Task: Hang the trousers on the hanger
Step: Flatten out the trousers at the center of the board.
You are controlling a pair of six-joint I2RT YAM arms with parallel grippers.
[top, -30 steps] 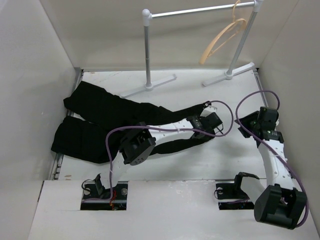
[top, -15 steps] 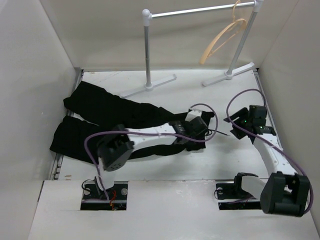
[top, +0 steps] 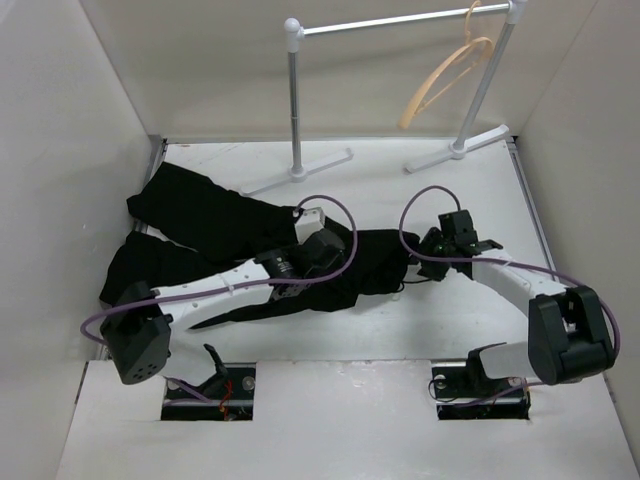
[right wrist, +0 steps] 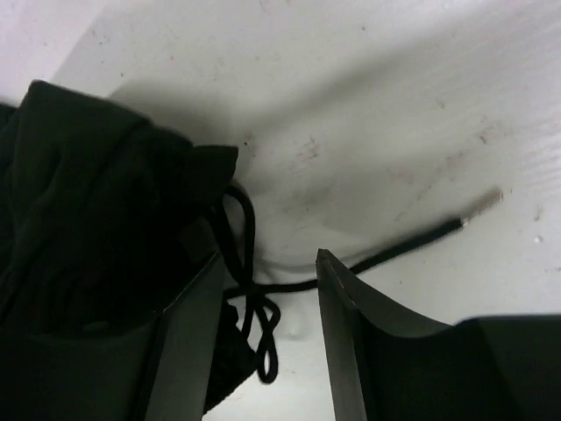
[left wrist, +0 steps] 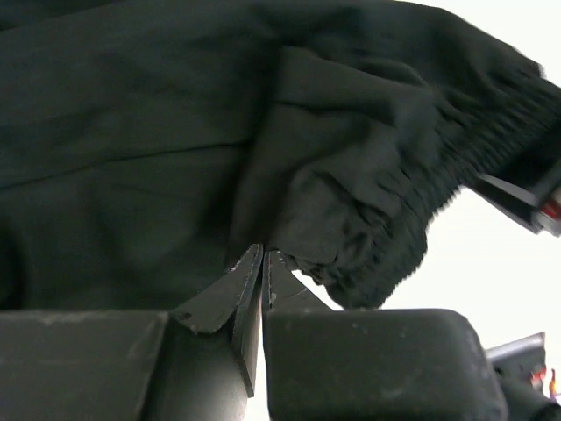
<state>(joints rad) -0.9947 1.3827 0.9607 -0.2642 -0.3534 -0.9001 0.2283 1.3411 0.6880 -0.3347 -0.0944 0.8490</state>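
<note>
One fold of the trousers (left wrist: 131,132) is pinched by the left pincer (left wrist: 261,259); the right pincer (right wrist: 270,256) is held spread over the drawstring (right wrist: 254,294) on the counter (right wrist: 394,105)

Large black soft fabric trousers (top: 200,225) lie spread over the left of the white tabletop (top: 500,190). The left tool (top: 315,262) holds a fold of them up; the right tool (top: 418,258) sits just beside their waist end. A thin tan triangular hanger (top: 445,75) hangs on the white tubular rack (top: 395,20).
</note>
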